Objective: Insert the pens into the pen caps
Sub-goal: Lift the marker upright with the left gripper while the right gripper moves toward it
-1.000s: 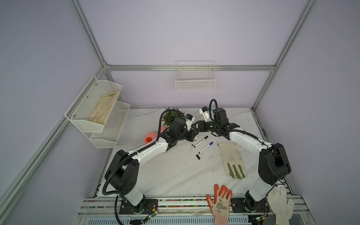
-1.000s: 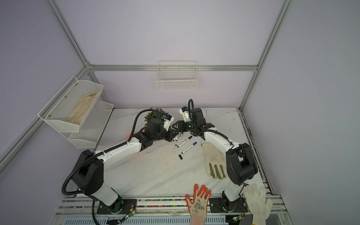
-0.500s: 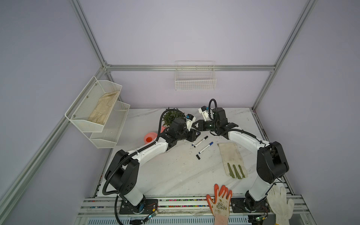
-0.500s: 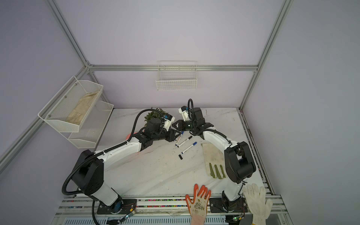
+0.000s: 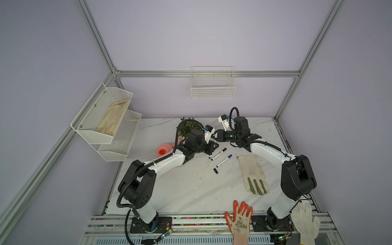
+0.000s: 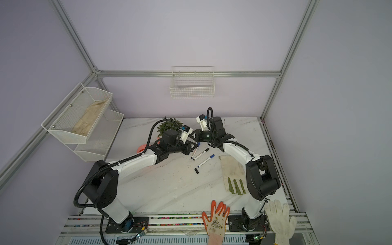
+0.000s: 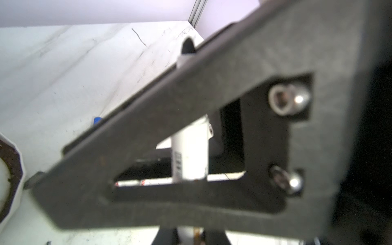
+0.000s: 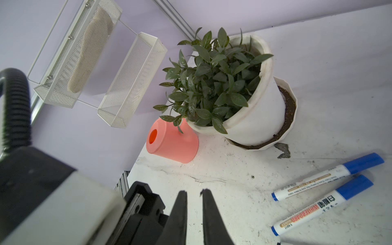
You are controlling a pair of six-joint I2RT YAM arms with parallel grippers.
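Up on the wall at the left of both top views hangs a white mesh rack (image 5: 89, 125), and a tan cloth (image 5: 113, 118) lies in its top bin. A small wire basket (image 5: 212, 92) hangs on the back wall. At the back of the table a white pot (image 8: 261, 118) holds a green plant (image 8: 212, 80), and a pink cup (image 8: 176, 144) stands upright just beside the pot. The left claw (image 5: 213, 146) is squeezed tight on a white pen (image 7: 188, 157). The pen goes across between its fingers, and its black tip pokes out past one finger's edge. Which way that pen points on the table I cannot tell. The right claw (image 8: 194, 192) sits just above and right of the left claw in both top views. It has only a thin gap between its two tips, and the white pen is in that gap too. Just right of the left claw, more pens lie on the table, all slanting from lower left to upper right. There is a blue-capped pen (image 5: 224, 161) with its cap at the upper right end, a dark-capped pen (image 5: 219, 154) beside it, and a third pen (image 6: 194, 152) partly under the left claw. A loose black cap (image 5: 215, 171) lies near the lower end of the blue-capped pen.
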